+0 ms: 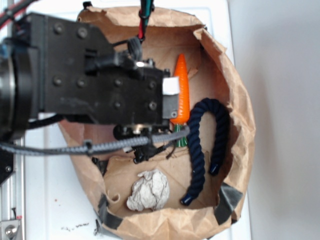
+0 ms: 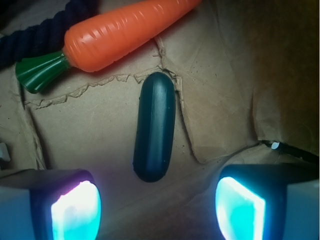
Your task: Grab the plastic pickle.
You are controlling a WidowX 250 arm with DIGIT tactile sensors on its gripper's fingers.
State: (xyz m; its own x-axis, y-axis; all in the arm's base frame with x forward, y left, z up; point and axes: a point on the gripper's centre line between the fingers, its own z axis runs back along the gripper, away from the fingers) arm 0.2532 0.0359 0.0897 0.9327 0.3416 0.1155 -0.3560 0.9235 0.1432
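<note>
Claw (image 2: 157, 200) fingers stand wide apart in the wrist view, one glowing pad (image 2: 76, 210) at the lower left and the other at the lower right, and nothing is held between them. The plastic pickle (image 2: 155, 126) lies on the brown paper just above the gap, upright in that view, its lower rounded end reaching down toward the space between the fingertips without touching either one. It is dark green, smooth and glossy.

Above the pickle, close to its upper end, the orange carrot (image 2: 120, 32) lies slanted, its green stem pointing down to the left. Beyond the carrot's stem end a piece of dark navy rope (image 2: 37, 35) crosses the corner.

In the exterior view the black arm covers the pickle, so it cannot be seen there. The claw (image 1: 171, 97) (mostly hidden by its own housing) hangs inside a paper bag (image 1: 235, 100) with rolled-down walls, just beside the carrot (image 1: 182, 90). The rope (image 1: 205, 145) bends in an arch on the far side of the carrot from the arm, and a crumpled paper ball (image 1: 148, 190) sits well below the carrot on the bag floor. The bag rests on a white worktop (image 1: 45, 200).
</note>
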